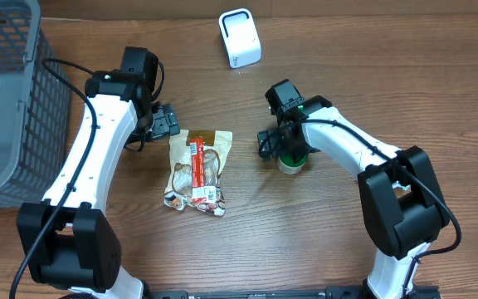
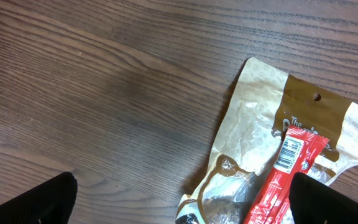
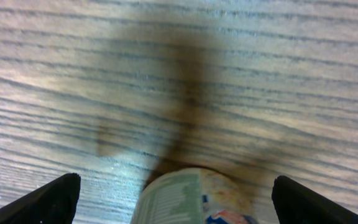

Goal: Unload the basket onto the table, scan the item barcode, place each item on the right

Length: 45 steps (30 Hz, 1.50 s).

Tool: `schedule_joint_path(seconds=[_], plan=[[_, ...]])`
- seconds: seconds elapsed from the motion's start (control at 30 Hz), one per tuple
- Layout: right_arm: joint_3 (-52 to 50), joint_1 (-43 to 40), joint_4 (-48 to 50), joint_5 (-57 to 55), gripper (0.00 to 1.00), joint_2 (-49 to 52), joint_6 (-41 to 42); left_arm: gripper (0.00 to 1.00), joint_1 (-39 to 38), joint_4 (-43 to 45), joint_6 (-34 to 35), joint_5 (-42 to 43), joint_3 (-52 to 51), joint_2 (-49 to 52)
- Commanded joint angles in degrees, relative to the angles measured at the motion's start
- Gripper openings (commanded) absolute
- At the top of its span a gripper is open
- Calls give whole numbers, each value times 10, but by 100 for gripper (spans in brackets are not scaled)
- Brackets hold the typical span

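A small round can with a pale printed label stands on the table at centre right. My right gripper is open around it, and in the right wrist view the can rises between the two black fingertips without touching them. A tan and clear snack bag lies flat at the centre with a red stick pack on top, its barcode facing up. My left gripper hovers open over the bag's top left corner and holds nothing. The white scanner stands at the back.
A grey wire basket takes up the far left of the table. The wooden tabletop is bare in front of the bag and the can. Both arms reach in from the near edge.
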State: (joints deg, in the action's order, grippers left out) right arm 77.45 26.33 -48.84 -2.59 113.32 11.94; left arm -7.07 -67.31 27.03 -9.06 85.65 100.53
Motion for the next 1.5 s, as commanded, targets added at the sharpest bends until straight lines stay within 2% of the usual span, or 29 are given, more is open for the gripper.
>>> schedule_joint_path(seconds=[0.0,0.3,0.33,0.43,0.53,0.83,1.03,1.3,1.43,1.47], plan=[[0,-5,-6,-4,100,1,-3,100,-1,1,0,-3,8,1],[78,-8,-139,-3,100,-23,5,100,-1,1,0,-3,8,1],[77,-8,-142,-3,98,-23,5,100,-1,1,0,-3,8,1],[68,-8,-138,-3,91,-21,5,99,-1,1,0,-3,8,1],[57,-8,-128,-3,88,-21,5,100,-1,1,0,-3,8,1],[-15,-8,-59,-3,84,-21,5,100,-1,1,0,-3,8,1],[-19,-8,-49,-3,79,-21,4,100,-1,1,0,-3,8,1],[-32,-8,-32,-3,77,-21,4,100,-1,1,0,-3,8,1],[-32,-8,-32,-3,60,-21,2,99,-1,1,0,-3,8,1],[-31,-8,-33,-3,52,-21,2,99,-1,1,0,-3,8,1]])
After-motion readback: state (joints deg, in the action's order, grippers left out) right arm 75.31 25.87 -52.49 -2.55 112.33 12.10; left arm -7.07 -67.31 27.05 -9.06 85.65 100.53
